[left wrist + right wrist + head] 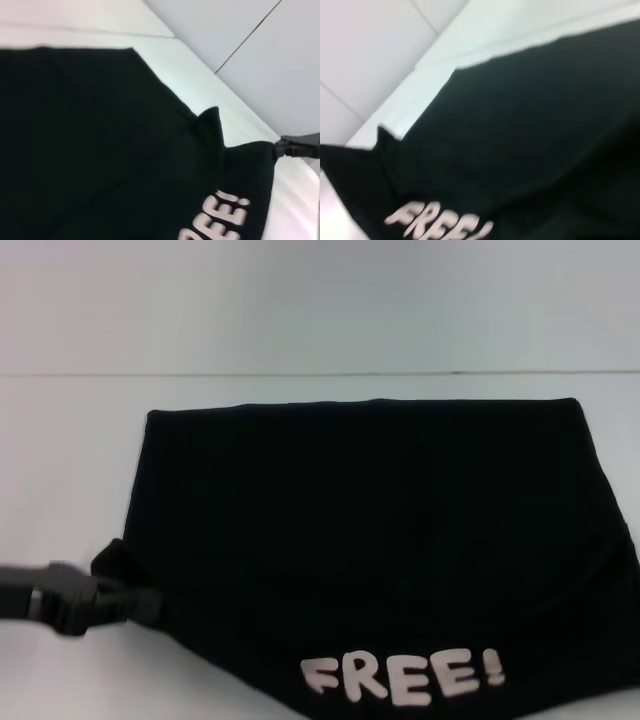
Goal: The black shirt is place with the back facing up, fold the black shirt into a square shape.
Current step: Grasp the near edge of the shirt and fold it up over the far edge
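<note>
The black shirt (370, 530) lies on the white table, its near part lifted off it by both my grippers, and the cream "FREE!" lettering (403, 676) faces up at the near edge. My left gripper (140, 602) is at the shirt's left edge, shut on a bunched fold of cloth. My right gripper is out of the head view. It shows in the left wrist view (286, 148) at the shirt's near corner, where the cloth (125, 150) is pulled to a point in it. The right wrist view shows the shirt (530, 135) and the lettering (440, 222), with a raised cloth corner on the left arm's side.
The white table (70, 470) reaches to a pale wall at the back (320, 300). Bare table shows left of and behind the shirt. The shirt's right side runs out of the head view.
</note>
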You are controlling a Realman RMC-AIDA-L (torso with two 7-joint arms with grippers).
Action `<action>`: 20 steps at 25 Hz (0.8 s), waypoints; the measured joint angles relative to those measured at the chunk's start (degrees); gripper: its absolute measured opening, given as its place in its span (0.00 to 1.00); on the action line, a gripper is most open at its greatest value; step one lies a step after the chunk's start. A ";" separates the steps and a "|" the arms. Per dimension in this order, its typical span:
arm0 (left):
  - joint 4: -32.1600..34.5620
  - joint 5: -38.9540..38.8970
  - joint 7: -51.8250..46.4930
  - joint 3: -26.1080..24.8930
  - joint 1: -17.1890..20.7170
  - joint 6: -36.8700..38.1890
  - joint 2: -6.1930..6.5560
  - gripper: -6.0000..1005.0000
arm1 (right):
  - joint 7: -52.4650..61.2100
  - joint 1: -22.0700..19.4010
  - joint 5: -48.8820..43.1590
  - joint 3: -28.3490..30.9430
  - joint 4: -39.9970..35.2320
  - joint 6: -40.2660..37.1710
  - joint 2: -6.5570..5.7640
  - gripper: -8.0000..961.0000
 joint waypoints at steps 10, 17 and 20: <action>-9.44 0.32 -0.92 0.72 -12.20 -18.89 4.40 0.05 | 0.59 10.86 0.85 5.41 1.88 10.17 -1.04 0.05; -16.03 0.40 -2.04 5.88 -16.75 -40.12 5.00 0.06 | 4.08 18.85 0.86 3.84 8.13 29.05 -0.84 0.05; -17.47 0.41 -2.97 10.70 -17.07 -49.12 4.32 0.06 | 4.34 22.11 0.93 2.30 11.59 37.07 -0.58 0.05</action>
